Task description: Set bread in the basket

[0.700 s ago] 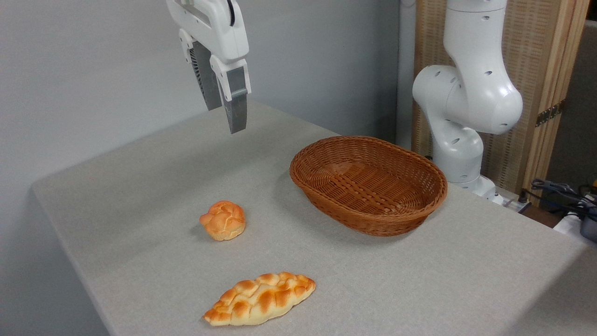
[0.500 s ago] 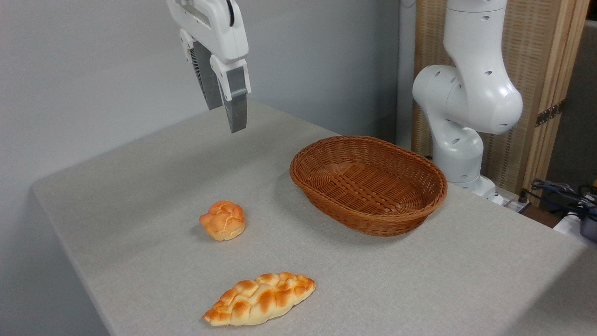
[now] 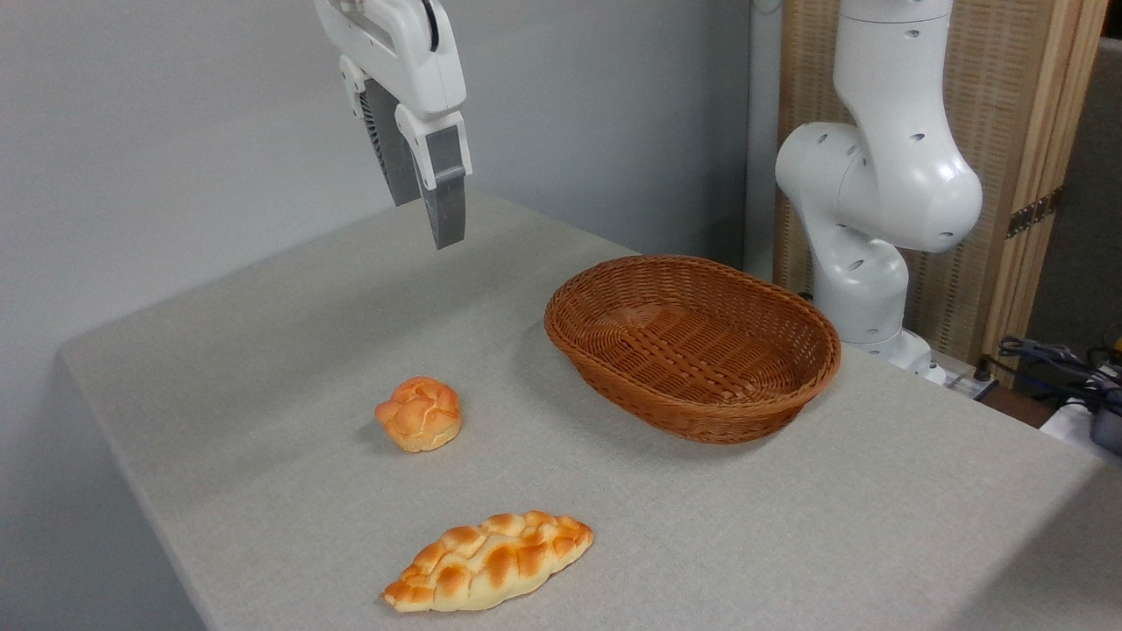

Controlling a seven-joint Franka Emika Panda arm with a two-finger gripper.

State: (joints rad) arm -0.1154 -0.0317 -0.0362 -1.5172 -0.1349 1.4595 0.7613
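Bread [image 3: 420, 414] sits on the grey bench [image 3: 289, 307] toward your left, a small knotted bun with nothing touching it. Nearer the front edge lies a longer braided loaf [image 3: 489, 561], close enough to the bun that you could take the wrong one if you steer by colour alone.

Above and behind the bun hangs your tool [image 3: 421, 210], high off the bench and holding nothing. Its two grey fingers [image 3: 446, 197] overlap from this angle, so the gap looks narrow; you cannot tell how far apart they stand. Judge that before you descend: if the opening is less than the bun's width, the tips will land on the crust and shove it away instead of straddling it.

Other risks, as you judge them from here:
- The bun is rounded and glossy, so an off-centre pinch may squirt it sideways or let it roll.
- Coming down too far would press the tips into the bench.

To the right, well apart from the bun, stands the basket [image 3: 605, 368], shallow with flared wicker sides and nothing in it. Carry the bun too low and it could clip the near rim, tipping or sliding the light basket. Release over the middle, not the sloping wall.
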